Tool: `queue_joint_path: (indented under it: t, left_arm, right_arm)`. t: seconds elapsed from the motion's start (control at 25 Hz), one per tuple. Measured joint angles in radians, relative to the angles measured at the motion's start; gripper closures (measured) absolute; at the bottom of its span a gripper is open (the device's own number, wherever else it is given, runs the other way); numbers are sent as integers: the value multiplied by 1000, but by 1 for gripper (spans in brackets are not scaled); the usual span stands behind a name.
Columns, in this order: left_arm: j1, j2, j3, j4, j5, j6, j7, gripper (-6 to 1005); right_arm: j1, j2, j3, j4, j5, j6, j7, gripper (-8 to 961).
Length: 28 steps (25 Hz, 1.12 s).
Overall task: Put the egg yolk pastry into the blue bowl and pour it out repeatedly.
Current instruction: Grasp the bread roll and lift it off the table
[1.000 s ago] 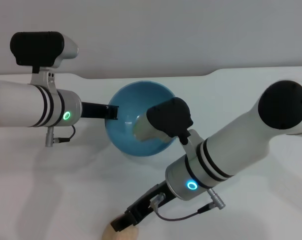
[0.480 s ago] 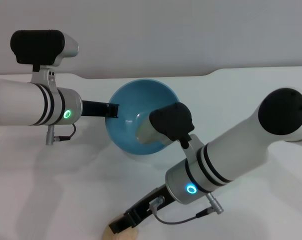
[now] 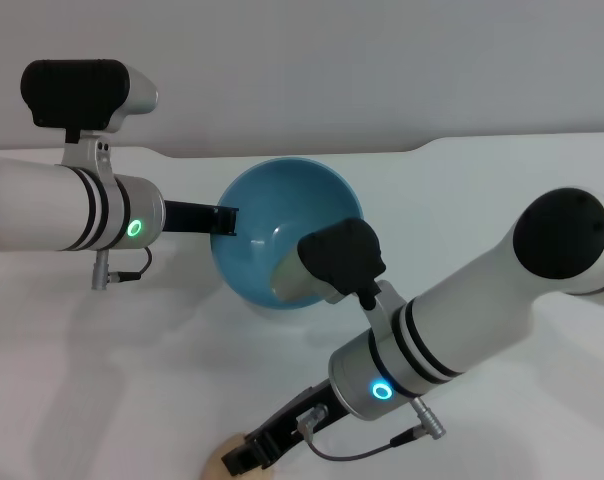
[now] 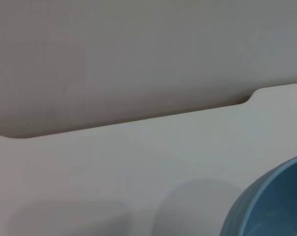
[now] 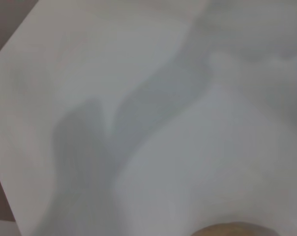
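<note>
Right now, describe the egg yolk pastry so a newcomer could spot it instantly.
Start at the blue bowl mid-table, held at its rim by the left gripper. Follow the right arm down to the right gripper at the near edge of the head view. The egg yolk pastry sits at its tip: a small tan lump, the only warm-coloured thing on the white table.

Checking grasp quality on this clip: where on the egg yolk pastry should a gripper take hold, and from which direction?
Probably across its rounded middle, coming down from above. The egg yolk pastry is a lumpy ball lying on the white table, with no handle or edge, so opposite sides are the only purchase. The right gripper is already at it. The left gripper is at the blue bowl rim.
</note>
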Motion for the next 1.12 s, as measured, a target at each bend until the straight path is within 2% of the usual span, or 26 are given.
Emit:
queue_joint_path:
  t: [0.2, 0.44, 0.48, 0.52, 0.96, 1.12]
  left_arm:
    - [0, 0, 0, 0, 0, 0, 0, 985]
    - [1, 0, 0, 0, 0, 0, 0, 986]
    - [2, 0, 0, 0, 0, 0, 0, 986]
    - [3, 0, 0, 0, 0, -1, 1, 986]
    - [-2, 2, -5, 0, 0, -57, 1, 985]
    - [-9, 5, -9, 3, 0, -99, 1, 985]
  right_arm:
    - [1, 0, -7, 1, 1, -2, 0, 573]
    - [-14, -6, 7, 27, 0, 4, -8, 811]
    - [-27, -13, 30, 56, -8, 23, -9, 847]
    - [-27, -13, 30, 56, -8, 23, -9, 853]
    - [-174, -22, 376, 325, -127, 294, -68, 906]
    - [-228, -22, 499, 438, -228, 360, -41, 919]
